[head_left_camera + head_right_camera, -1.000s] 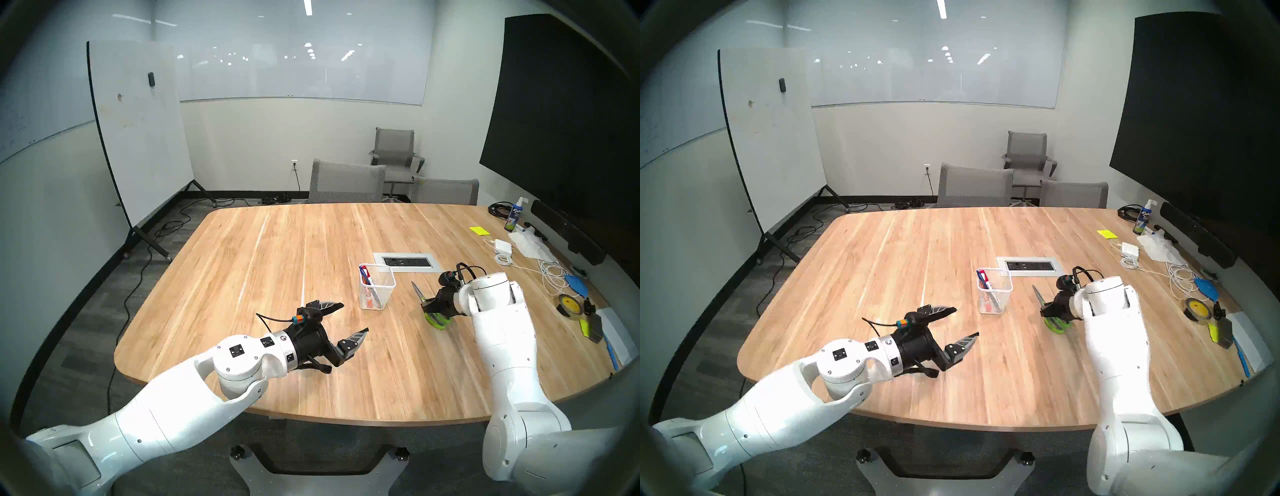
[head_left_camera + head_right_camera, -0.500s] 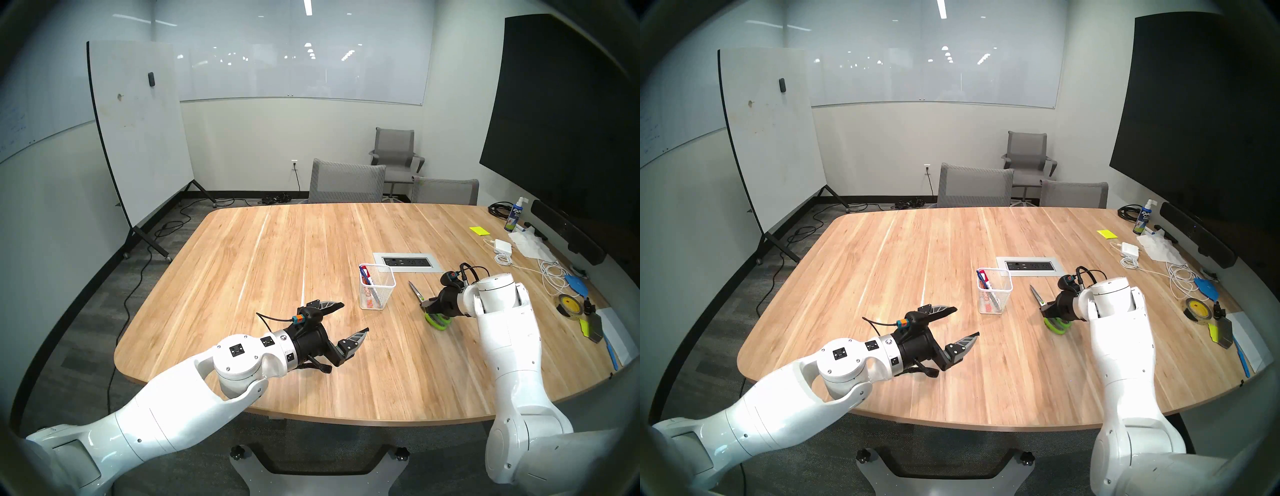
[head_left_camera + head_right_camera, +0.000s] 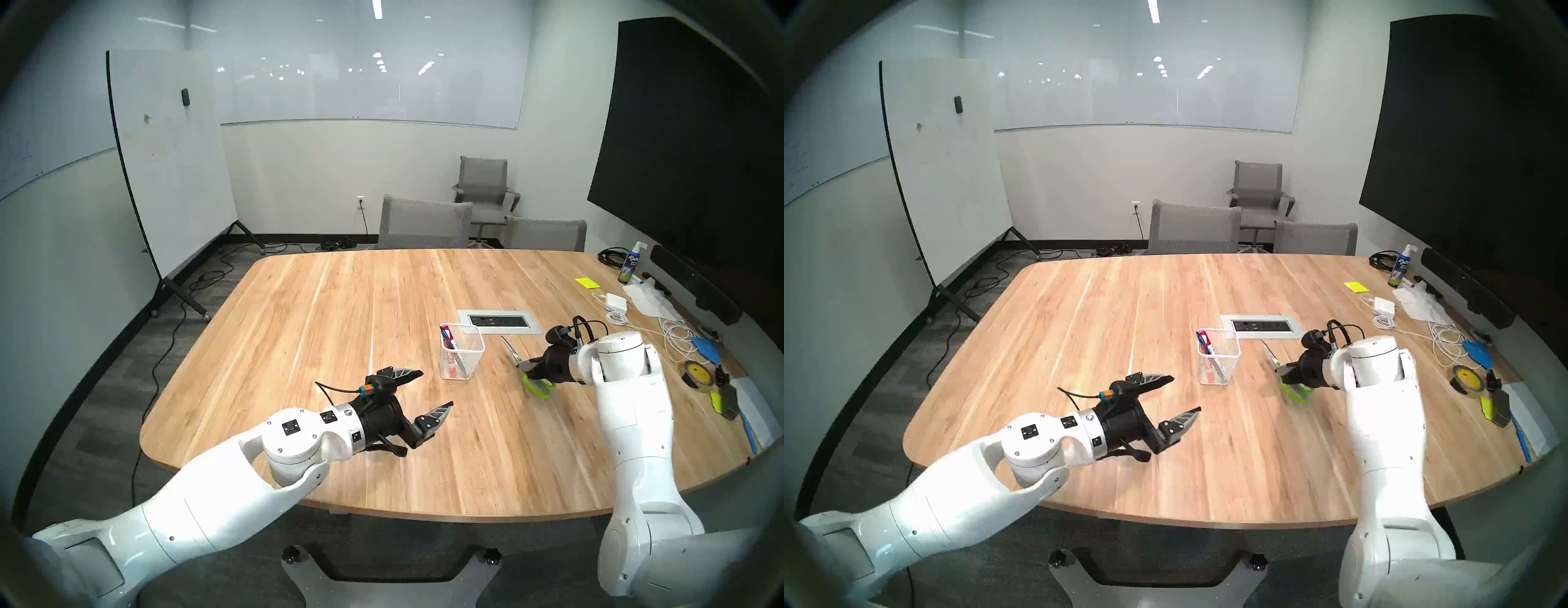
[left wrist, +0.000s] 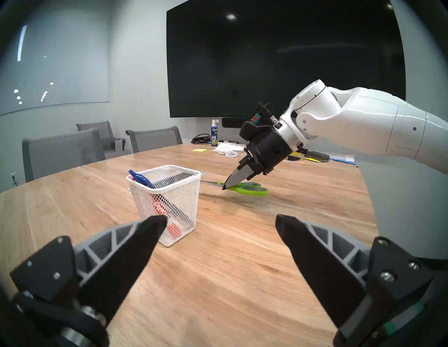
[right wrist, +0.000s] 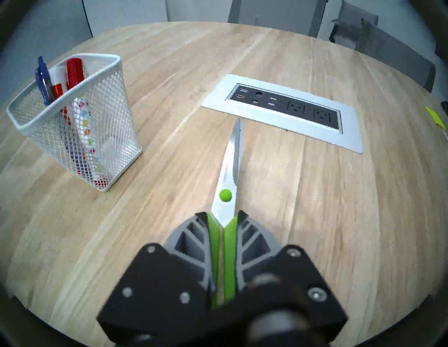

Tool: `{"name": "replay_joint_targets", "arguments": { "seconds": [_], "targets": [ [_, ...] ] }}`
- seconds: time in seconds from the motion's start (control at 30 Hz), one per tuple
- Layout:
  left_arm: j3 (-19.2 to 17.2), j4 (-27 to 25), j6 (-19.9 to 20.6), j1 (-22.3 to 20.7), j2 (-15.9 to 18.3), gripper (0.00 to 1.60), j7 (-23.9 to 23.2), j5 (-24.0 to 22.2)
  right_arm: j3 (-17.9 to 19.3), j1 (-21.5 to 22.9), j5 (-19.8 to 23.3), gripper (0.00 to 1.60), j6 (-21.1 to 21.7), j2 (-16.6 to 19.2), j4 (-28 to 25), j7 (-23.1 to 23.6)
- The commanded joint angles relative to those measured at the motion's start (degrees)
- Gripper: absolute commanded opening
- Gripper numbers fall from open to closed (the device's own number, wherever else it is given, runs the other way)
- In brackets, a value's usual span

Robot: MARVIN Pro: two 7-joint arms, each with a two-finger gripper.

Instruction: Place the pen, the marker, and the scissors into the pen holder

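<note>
Meeting room — whiteboard [image 3: 169, 161], chairs [image 3: 424, 223], conference table [image 3: 360, 305].

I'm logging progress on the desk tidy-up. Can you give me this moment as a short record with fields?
pen holder: upright on the table
in holder: blue pen, markers
scissors: outside the holder, blades closed
right gripper: fingers shut on the green handles
left gripper: open, empty
remaining: scissors into holder

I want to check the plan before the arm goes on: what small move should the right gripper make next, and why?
Probably lift a little higher. The right gripper is shut on the scissors at the green handles, blades pointing forward, low over the table. The pen holder stands apart to its left, its rim above them.
</note>
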Motion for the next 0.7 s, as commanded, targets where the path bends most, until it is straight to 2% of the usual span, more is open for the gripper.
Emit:
{"name": "replay_joint_targets", "arguments": {
  "seconds": [0.0,0.3,0.37,0.67],
  "targets": [
    [0.03,-0.49,0.21,-0.58,-0.6,1.6,-0.06,-0.02,1.23,0.25,2.22,0.0,-2.16,0.44,-2.54,2.38],
    [0.38,-0.17,0.98,-0.9,-0.66,1.6,-0.03,0.22,2.69,0.33,4.07,0.0,-3.37,0.53,-2.7,5.67],
    [0.4,0.06,1.1,-0.89,-0.63,1.6,-0.16,0.21,3.55,-0.1,5.46,0.0,-3.8,0.52,-3.9,7.88],
    [0.57,0.69,0.95,-0.86,-0.65,1.6,-1.16,0.02,5.38,-0.82,7.47,0.0,-4.77,0.03,-5.46,10.94]
  ]
}}
